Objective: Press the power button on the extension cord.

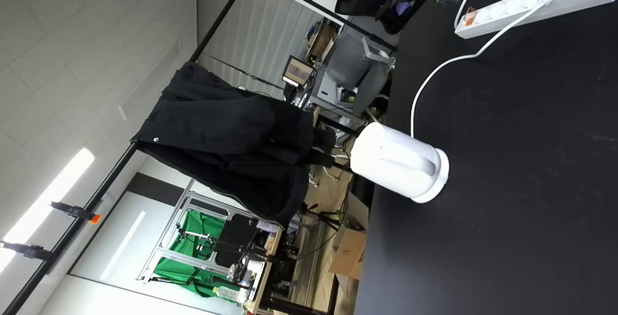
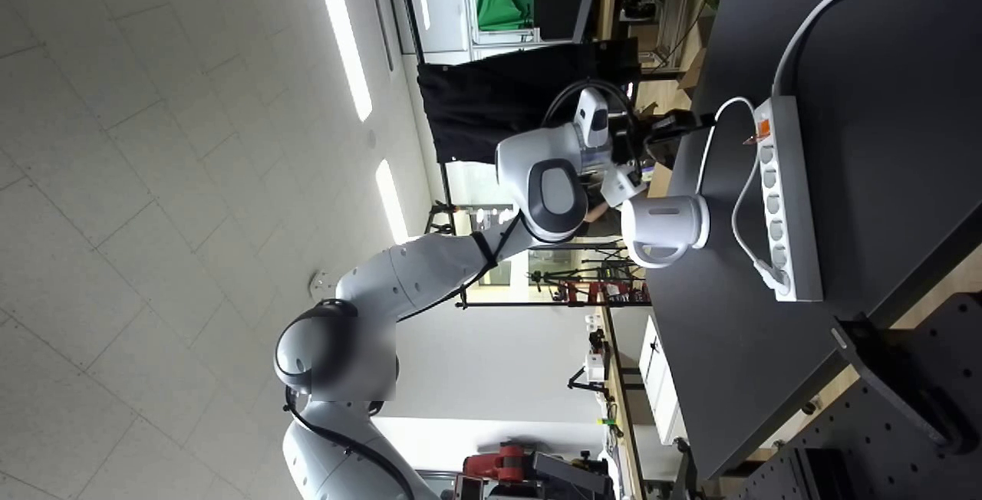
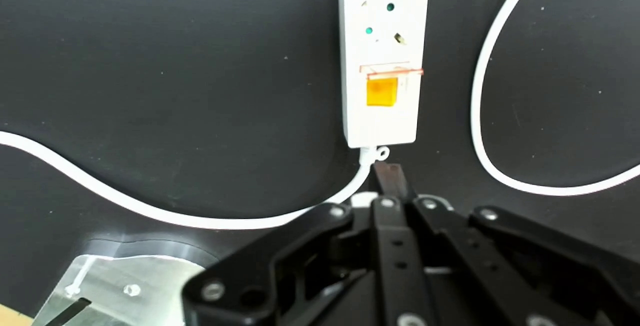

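The extension cord is a long white power strip; it shows in both exterior views (image 1: 519,11) (image 2: 802,201) and in the wrist view (image 3: 385,56). Its orange power button sits near the cable end, in the wrist view (image 3: 382,92) and in both exterior views (image 1: 470,17) (image 2: 763,128). A clear flip cover (image 3: 392,71) stands raised beside the button. My gripper (image 3: 392,170) is shut and empty. In the wrist view its tips appear just below the strip's cable end. In an exterior view the gripper (image 2: 710,121) hangs above the table, apart from the strip.
A white kettle stands on the black table, in both exterior views (image 1: 393,158) (image 2: 661,222). Its cable runs to a plug (image 2: 773,277) at the strip's far end. The strip's white cable (image 3: 150,211) curves left in the wrist view. A metal plate (image 3: 125,291) lies at the lower left.
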Controlling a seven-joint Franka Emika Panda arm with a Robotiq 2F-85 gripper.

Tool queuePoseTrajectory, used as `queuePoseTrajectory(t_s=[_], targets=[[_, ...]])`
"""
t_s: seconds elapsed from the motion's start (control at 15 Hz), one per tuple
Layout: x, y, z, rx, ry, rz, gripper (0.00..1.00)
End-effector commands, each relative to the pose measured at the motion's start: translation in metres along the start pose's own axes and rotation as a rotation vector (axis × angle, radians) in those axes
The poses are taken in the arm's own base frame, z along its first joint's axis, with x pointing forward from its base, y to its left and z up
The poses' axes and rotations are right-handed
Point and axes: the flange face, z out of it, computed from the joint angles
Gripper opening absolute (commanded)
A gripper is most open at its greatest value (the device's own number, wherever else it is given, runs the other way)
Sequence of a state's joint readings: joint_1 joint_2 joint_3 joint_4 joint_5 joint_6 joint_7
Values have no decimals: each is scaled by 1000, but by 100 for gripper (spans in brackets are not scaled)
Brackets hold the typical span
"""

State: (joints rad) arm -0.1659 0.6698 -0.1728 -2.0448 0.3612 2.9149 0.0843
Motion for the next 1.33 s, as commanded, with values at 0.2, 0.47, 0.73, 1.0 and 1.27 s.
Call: queuePoseTrajectory(t_s=[0.2, 0.47, 0.73, 1.0, 1.27], targets=[[12, -13, 21, 26, -55, 31, 0], [12, -13, 35, 66, -75, 46, 0], [10, -10, 48, 83, -106, 68, 0], [6, -10, 60, 99, -129, 77, 0], [5, -10, 69, 105, -141, 80, 0]])
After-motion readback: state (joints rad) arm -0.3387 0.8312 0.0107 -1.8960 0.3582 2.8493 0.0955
